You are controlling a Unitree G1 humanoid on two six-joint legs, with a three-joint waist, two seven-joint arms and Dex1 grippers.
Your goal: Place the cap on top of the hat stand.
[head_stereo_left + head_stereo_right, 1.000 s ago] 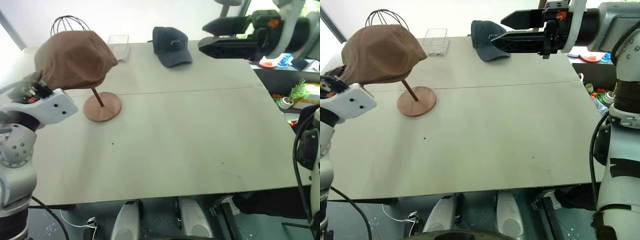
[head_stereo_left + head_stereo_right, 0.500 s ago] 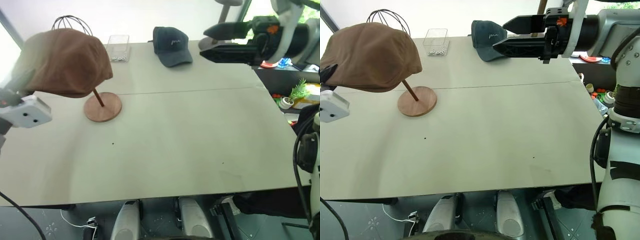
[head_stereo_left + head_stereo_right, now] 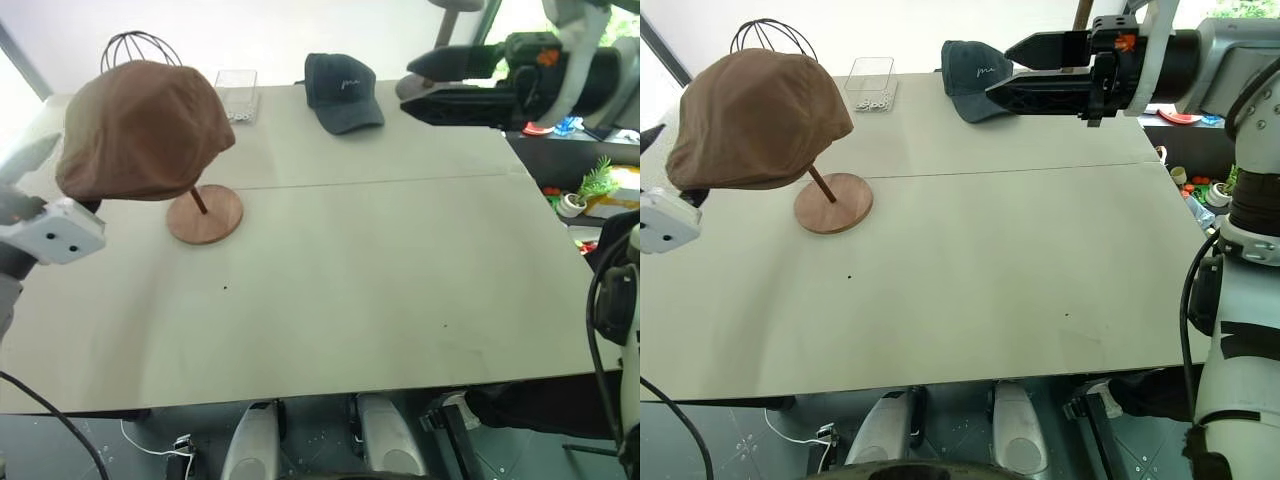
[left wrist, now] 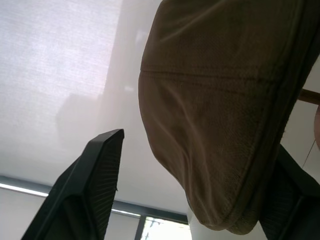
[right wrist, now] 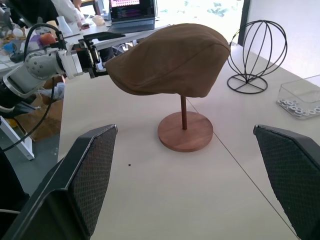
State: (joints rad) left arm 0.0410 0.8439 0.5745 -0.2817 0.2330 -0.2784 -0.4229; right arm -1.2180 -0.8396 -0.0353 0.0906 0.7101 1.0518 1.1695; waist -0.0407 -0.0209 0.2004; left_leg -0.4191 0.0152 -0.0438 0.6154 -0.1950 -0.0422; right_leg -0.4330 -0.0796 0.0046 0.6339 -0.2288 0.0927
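With the brown flat cap (image 3: 758, 120) resting on the wooden hat stand (image 3: 832, 202), the left end effector (image 4: 200, 185), fingers spread around its brim, should back straight away without dragging it.

1. A pale grey table (image 3: 380, 290) carries everything; a thin seam crosses it from side to side.
2. The hat stand (image 3: 205, 213) rests its round wooden base on the table just this side of that seam, near the left edge.
3. Behind the hat stand, at the far edge, stand a black wire globe stand (image 3: 137, 44) and a clear plastic tray (image 3: 237, 93).
4. Right of the tray lies a dark navy cap (image 3: 342, 93).
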